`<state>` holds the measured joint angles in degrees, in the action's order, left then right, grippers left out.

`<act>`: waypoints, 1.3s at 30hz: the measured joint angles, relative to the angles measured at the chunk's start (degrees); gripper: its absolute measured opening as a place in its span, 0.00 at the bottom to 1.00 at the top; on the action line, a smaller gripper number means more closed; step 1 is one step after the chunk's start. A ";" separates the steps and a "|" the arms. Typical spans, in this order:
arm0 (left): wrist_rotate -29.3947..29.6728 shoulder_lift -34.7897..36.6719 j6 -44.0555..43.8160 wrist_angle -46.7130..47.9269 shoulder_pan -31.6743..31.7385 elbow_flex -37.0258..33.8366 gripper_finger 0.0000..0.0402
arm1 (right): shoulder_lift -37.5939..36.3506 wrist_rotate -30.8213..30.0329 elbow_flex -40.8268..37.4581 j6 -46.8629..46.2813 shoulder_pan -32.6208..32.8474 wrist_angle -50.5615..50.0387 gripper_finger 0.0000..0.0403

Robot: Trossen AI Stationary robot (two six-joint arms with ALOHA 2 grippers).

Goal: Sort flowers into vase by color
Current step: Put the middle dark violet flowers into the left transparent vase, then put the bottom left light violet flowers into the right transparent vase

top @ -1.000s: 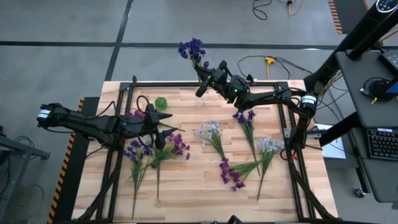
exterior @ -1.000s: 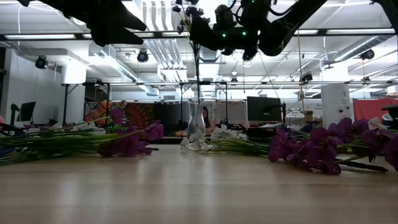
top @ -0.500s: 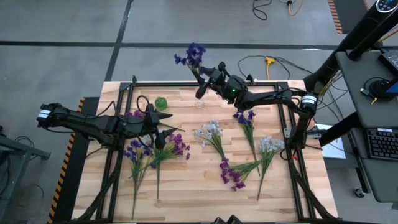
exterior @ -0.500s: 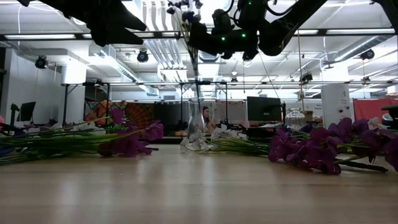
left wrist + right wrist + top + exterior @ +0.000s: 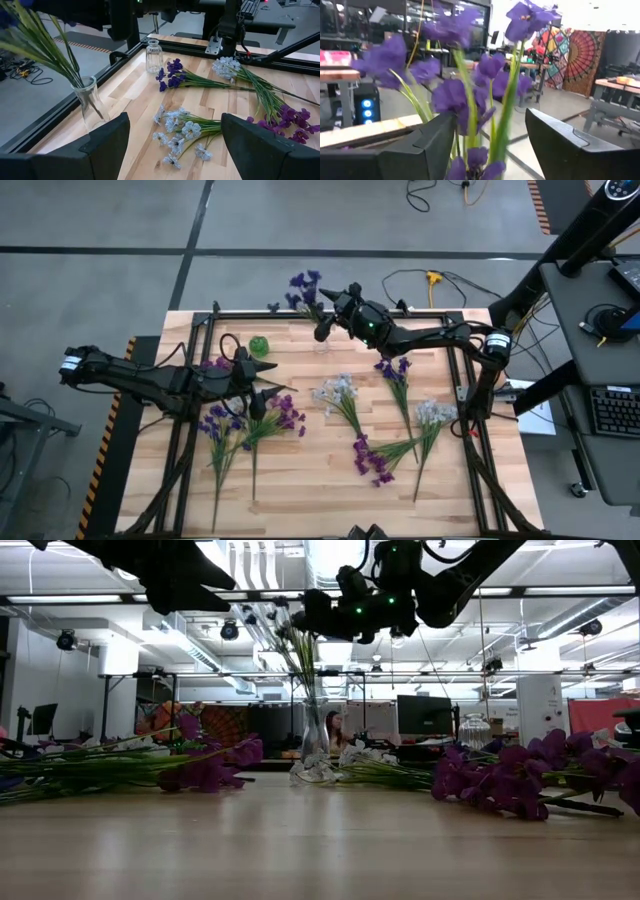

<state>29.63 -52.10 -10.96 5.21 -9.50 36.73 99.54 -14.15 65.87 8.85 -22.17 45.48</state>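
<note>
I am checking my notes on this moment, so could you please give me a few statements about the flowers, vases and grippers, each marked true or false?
1. Dark blue-violet flowers stand in the clear vase at the table's far edge. True.
2. The right gripper is shut on those stems. False: its fingers stand open around them.
3. The left gripper holds a magenta sprig. False: it is open and empty.
4. A second, empty glass vase stands on the table. True.
5. Pale-blue flowers lie on the table. True.
</note>
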 joint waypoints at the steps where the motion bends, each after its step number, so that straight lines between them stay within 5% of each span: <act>1: 0.00 0.02 0.00 0.00 0.00 0.00 0.73 | -0.30 -0.02 0.00 -0.04 0.00 -1.13 0.60; 15: -0.18 -0.20 -1.48 1.10 0.00 0.00 0.73 | -12.68 -0.87 0.00 -3.51 0.02 -27.14 0.72; 19: -5.51 -0.82 -4.82 3.21 -0.06 0.00 0.73 | -16.91 -0.85 0.00 -5.23 0.02 -35.60 0.71; 24: -12.72 -1.27 -12.07 7.00 -1.86 0.00 0.73 | -22.02 -0.82 0.00 -7.40 0.15 -46.06 0.70; 39: -14.19 -5.34 -39.00 34.59 -16.69 9.48 0.73 | -32.52 -0.42 -0.11 -15.33 1.54 -78.39 0.68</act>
<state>15.44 -57.43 -49.96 39.81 -26.19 46.21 67.02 -14.57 65.76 -6.49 -20.64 -32.90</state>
